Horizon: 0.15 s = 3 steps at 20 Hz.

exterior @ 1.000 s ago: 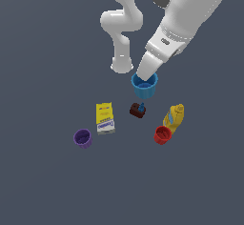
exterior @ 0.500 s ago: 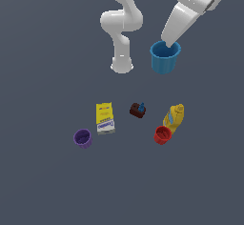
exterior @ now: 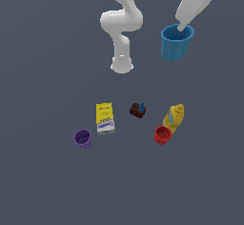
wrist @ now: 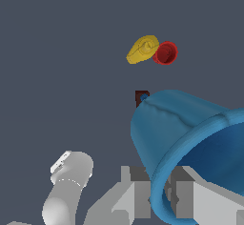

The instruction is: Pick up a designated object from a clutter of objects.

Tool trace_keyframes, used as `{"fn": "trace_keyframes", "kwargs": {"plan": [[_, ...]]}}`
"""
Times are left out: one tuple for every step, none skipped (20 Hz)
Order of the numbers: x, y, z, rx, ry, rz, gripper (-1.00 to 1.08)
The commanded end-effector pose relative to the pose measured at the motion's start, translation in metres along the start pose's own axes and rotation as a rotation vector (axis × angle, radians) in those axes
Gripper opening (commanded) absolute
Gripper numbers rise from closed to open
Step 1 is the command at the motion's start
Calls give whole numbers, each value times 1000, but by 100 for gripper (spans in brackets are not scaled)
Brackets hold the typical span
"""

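Fingers (wrist: 183,190) pinch the thick rim of the blue cup (exterior: 177,42), one pad inside, one outside; gripper (exterior: 182,27) grips near the rim's far edge. Cup hangs high off the floor, at about 2 o'clock from the arm's base (exterior: 122,66), well apart from the rest of the clutter.

Risks, as I judge them:
- Single-wall rim pinch. Wrist view shows the cup tilted hard, mouth turned toward the camera; a swing or jerk may pivot it out of the pads.
- A drop from this height would likely send the cup rolling across the floor (exterior: 43,181).

Left below, largest to smallest: yellow-and-white box (exterior: 105,117) at 7 o'clock from the base; yellow bottle (exterior: 174,117) at 5 o'clock, touching or just overlapping the red cup (exterior: 162,135); purple cup (exterior: 82,138); dark red block (exterior: 137,110), blue bit on top.

Hard to make out:
- Fingertips buried behind the rim in the exterior view.
- Arm's upper links cut off at the frame edge.
- Block mostly hidden behind the cup in the wrist view.
- Box print illegible.
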<state>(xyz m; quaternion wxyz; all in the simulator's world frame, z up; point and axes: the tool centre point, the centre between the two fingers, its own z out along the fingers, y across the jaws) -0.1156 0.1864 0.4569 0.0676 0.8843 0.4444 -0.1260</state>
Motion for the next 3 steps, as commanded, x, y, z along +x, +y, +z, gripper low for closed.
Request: {"fn": "trace_keyframes", "kwargs": {"plan": [[0, -2, -5, -1, 1, 1, -100], [0, -2, -5, -1, 1, 2, -100], [0, -2, -5, -1, 1, 2, -100]]}}
